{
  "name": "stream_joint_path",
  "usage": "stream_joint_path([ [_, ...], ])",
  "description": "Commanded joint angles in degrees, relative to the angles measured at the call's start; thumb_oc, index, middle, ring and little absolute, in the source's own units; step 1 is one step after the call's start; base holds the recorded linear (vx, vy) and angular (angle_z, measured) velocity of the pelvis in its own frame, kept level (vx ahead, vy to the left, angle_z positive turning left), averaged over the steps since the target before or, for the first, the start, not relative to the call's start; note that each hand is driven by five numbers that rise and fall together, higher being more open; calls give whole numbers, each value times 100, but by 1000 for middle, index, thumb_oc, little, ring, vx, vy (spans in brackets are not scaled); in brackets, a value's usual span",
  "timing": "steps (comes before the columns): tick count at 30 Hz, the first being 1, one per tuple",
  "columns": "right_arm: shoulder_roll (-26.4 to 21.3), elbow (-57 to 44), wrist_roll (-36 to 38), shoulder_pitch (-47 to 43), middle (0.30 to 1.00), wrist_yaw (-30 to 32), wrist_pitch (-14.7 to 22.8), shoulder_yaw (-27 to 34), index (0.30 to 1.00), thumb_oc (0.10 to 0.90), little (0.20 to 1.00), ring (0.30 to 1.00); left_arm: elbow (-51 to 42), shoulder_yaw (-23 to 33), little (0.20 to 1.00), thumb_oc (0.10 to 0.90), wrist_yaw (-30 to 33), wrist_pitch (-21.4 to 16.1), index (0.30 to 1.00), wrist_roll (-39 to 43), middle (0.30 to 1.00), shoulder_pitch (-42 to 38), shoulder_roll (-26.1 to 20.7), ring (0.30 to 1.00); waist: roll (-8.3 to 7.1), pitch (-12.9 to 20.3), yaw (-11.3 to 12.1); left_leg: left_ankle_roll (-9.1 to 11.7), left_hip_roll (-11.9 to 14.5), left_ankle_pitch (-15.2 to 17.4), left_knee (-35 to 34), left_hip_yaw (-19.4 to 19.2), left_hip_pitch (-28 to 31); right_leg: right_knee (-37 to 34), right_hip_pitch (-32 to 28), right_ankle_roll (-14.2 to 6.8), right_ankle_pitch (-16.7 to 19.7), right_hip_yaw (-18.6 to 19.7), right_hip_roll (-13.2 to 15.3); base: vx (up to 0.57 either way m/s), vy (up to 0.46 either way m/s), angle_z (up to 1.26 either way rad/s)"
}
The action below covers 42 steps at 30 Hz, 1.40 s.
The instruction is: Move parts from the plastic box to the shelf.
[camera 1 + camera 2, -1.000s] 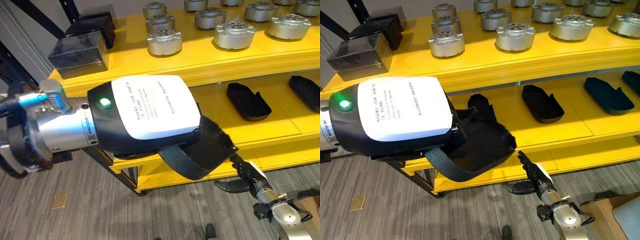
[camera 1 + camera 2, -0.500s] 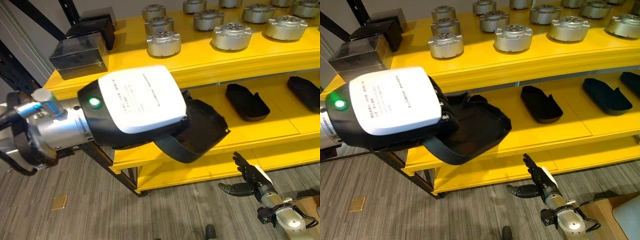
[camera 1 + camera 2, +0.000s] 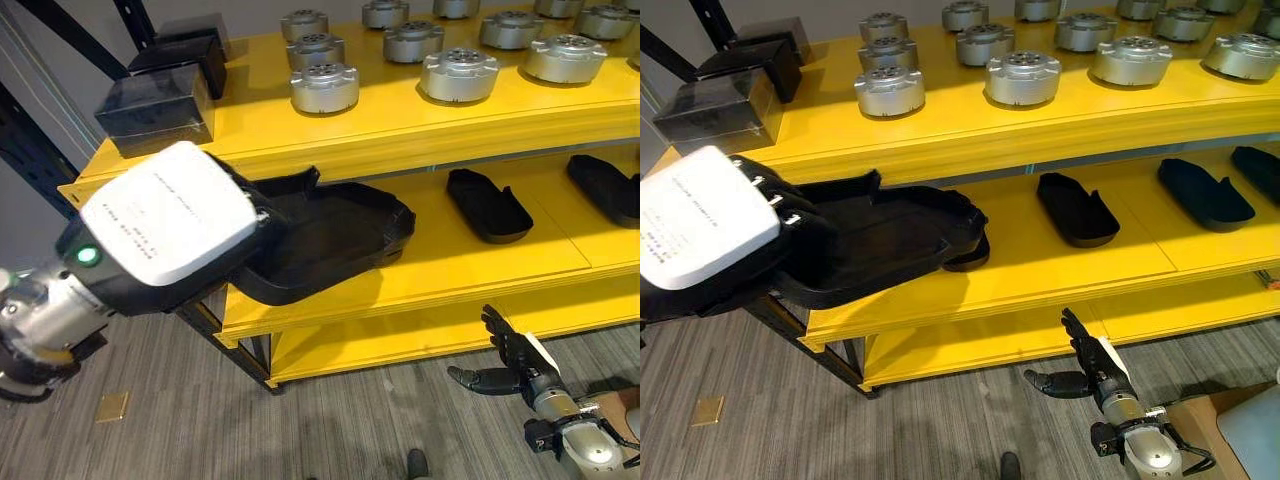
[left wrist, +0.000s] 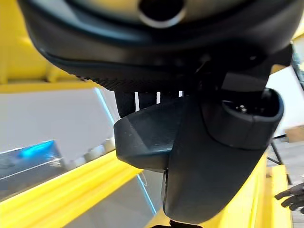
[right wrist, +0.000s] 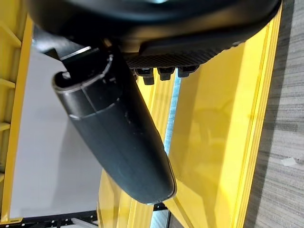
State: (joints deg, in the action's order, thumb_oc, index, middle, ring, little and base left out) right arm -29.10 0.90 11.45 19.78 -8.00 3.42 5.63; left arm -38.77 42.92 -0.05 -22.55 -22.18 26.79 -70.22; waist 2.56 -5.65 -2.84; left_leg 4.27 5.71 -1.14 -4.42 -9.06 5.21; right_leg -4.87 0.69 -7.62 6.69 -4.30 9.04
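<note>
My left hand [image 3: 165, 225], with a white cover on its back, is shut on a large black shell-shaped part [image 3: 330, 235]. The part lies nearly flat, open side up, over the left end of the yellow rack's middle shelf [image 3: 470, 265]. I cannot tell whether it rests on the shelf. In the left wrist view the thumb [image 4: 223, 156] is curled against the dark part. My right hand [image 3: 510, 365] hangs low in front of the bottom shelf, open with spread fingers and nothing in it.
At least three more black shell parts [image 3: 487, 203] [image 3: 605, 187] lie to the right on the middle shelf. Several silver round parts [image 3: 325, 87] and dark boxes [image 3: 160, 105] fill the top shelf. A cardboard box corner [image 3: 1230, 430] sits at the lower right on the floor.
My left hand has swung left, and the black part has tipped flatter and gone in over the middle shelf. The right hand has moved slightly.
</note>
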Motion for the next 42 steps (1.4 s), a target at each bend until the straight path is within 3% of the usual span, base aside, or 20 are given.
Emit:
stream_joint_path([
  [1, -93, -806, 292, -369, 1000, 171, 631, 229, 1000, 900, 1000, 1000, 699, 468, 300, 400, 798, 521, 300, -262, 300, -346, 430, 300, -453, -4, -105, 261, 484, 143, -44, 40, 184, 60, -653, -366, -548, -260, 383, 1, -5, -3],
  [8, -107, -881, 245, -346, 1000, 276, 625, 264, 1000, 900, 1000, 1000, 773, -226, 300, 400, 957, 570, 300, -616, 300, -526, 1077, 300, -516, -87, -118, 258, 509, 151, -31, 52, 176, 119, -639, -324, -600, -274, 370, 1, -1, -1],
  [13, -112, -907, 261, -339, 1000, 304, 624, 272, 1000, 900, 1000, 1000, 800, -502, 300, 400, 1043, 586, 300, -692, 300, -659, 1274, 300, -522, -125, -117, 255, 519, 146, -23, 62, 155, 153, -617, -305, -631, -267, 348, 0, 0, 0],
  [24, -116, -909, 245, -327, 1000, 391, 628, 247, 1000, 900, 1000, 1000, 836, -940, 300, 400, 1173, 610, 300, -755, 300, -808, 1708, 300, -515, -214, -129, 250, 540, 141, -6, 69, 137, 214, -597, -275, -686, -273, 337, -1, -2, -1],
  [33, -66, -910, 215, -323, 1000, 462, 627, 240, 1000, 900, 1000, 1000, 1135, -1194, 300, 400, 1480, 766, 300, -998, 300, -743, 2346, 300, -541, -259, -121, 237, 536, 164, 8, 60, 130, 232, -588, -271, -703, -285, 345, 0, 0, 0],
  [42, -106, -885, 153, -394, 1000, 525, 619, 137, 1000, 900, 1000, 1000, 1542, -1788, 300, 400, 1693, 951, 300, -1362, 300, -1239, 2463, 300, -564, -251, -183, 233, 539, 169, 16, 50, 117, 266, -567, -259, -730, -290, 339, 0, 0, 0],
])
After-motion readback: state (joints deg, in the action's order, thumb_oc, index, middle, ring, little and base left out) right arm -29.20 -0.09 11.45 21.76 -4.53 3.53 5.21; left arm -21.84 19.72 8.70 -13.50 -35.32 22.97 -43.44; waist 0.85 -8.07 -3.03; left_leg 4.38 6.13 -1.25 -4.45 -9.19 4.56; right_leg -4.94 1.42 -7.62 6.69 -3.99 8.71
